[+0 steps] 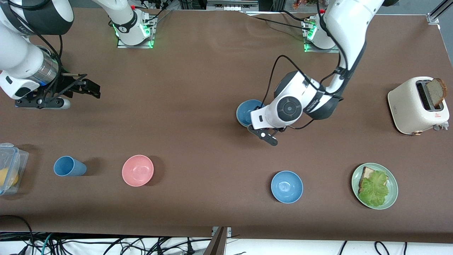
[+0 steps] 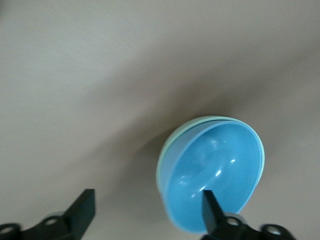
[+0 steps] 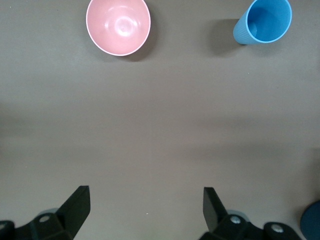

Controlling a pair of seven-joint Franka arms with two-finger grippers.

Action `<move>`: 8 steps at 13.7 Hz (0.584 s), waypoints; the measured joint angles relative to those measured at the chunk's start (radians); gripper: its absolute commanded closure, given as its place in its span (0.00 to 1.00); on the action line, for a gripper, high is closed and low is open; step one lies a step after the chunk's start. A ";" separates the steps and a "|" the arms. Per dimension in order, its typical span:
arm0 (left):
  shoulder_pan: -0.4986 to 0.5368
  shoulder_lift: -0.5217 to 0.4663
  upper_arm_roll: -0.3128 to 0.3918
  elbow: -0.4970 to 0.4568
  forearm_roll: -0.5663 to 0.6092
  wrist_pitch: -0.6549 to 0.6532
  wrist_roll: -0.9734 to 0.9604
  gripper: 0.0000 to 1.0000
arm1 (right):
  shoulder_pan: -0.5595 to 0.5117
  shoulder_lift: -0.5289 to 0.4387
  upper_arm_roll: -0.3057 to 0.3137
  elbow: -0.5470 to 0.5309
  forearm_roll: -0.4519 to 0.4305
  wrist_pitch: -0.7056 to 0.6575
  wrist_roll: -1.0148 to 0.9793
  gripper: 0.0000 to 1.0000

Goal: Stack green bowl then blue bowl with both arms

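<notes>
The left gripper hangs low over the middle of the brown table, its two black fingers spread apart and holding nothing. Directly under it sits the glossy mid-blue bowl, nested inside the pale mint-green bowl, of which only a thin rim shows around the blue one. One finger is over the inside of the blue bowl and the other stands out over bare table beside the stack; whether the finger touches the bowl I cannot tell. In the front view the white wrist of the left arm covers part of this stack.

Nearer to the front camera than this gripper rests a second glossy blue bowl, alone on the table. Toward the left arm's end are a wide green plate with bread and lettuce and a cream toaster holding a slice of dark bread.

The right gripper waits above the table at the right arm's end, its fingers open and empty. Under it is bare table; nearer to the front camera than it are a smooth pink bowl and a ribbed blue cup, well apart from each other.
</notes>
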 measured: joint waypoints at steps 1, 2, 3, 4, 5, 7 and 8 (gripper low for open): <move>0.023 -0.043 0.013 0.009 0.000 -0.020 0.000 0.00 | 0.001 0.001 0.001 0.002 0.000 0.001 0.000 0.00; 0.061 -0.096 0.022 0.017 0.000 -0.045 0.000 0.00 | 0.002 0.002 0.002 0.009 0.000 0.003 0.000 0.00; 0.113 -0.156 0.025 0.025 0.000 -0.088 0.001 0.00 | 0.003 0.007 0.004 0.024 0.000 0.003 -0.001 0.00; 0.161 -0.208 0.027 0.034 0.000 -0.146 0.005 0.00 | 0.005 0.014 0.006 0.040 0.000 0.002 -0.003 0.00; 0.200 -0.252 0.031 0.051 0.000 -0.220 0.009 0.00 | 0.008 0.021 0.009 0.052 0.000 0.002 -0.003 0.00; 0.251 -0.299 0.043 0.114 0.014 -0.355 0.009 0.00 | 0.013 0.032 0.014 0.062 0.000 0.001 -0.003 0.00; 0.272 -0.306 0.046 0.159 0.042 -0.405 0.009 0.00 | 0.014 0.036 0.015 0.064 0.000 0.001 -0.003 0.00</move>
